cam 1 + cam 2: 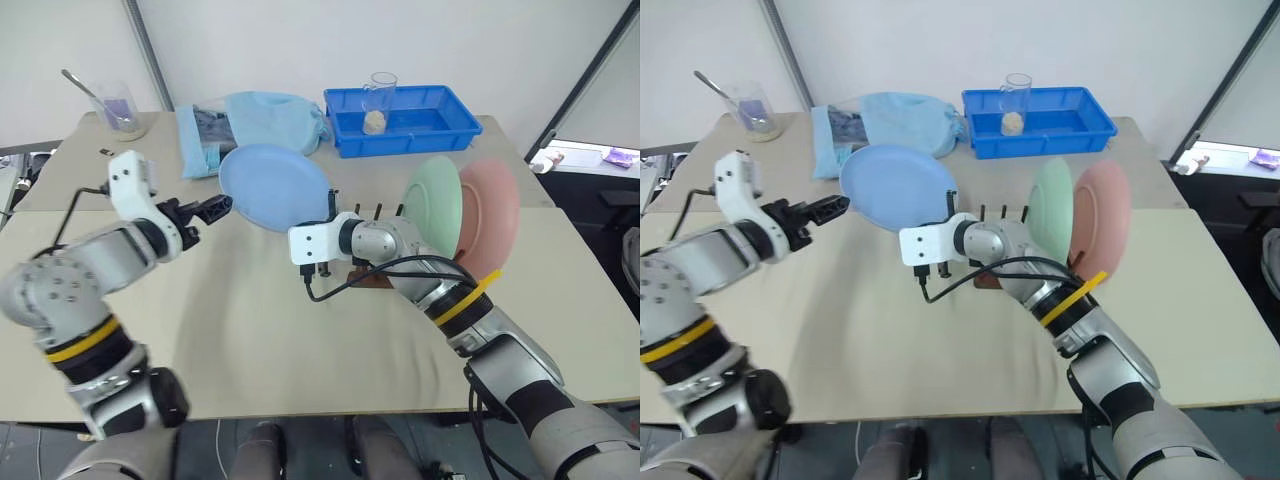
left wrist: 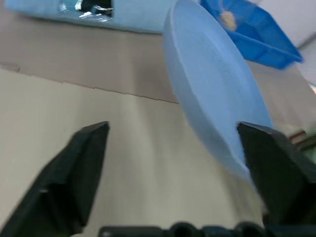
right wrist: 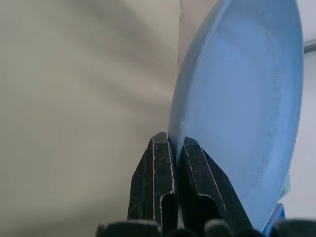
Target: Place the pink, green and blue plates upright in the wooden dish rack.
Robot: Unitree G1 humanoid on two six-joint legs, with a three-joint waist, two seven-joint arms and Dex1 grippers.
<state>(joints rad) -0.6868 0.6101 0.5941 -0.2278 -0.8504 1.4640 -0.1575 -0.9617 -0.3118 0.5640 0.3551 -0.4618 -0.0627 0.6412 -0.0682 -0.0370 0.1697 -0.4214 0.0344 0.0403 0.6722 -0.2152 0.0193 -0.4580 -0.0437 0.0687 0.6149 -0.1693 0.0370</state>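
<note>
Light blue plate (image 1: pixel 273 186), mint green plate (image 1: pixel 435 205), pale pink plate (image 1: pixel 492 215), bright blue tray (image 1: pixel 400 120)

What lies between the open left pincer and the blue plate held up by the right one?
Nothing: in the left eye view the left pincer stands just clear of the round light blue plastic plate, with bare beige table below the gap.

Beige table (image 1: pixel 300 350) w/ white wall (image 1: pixel 400 40) behind.
</note>
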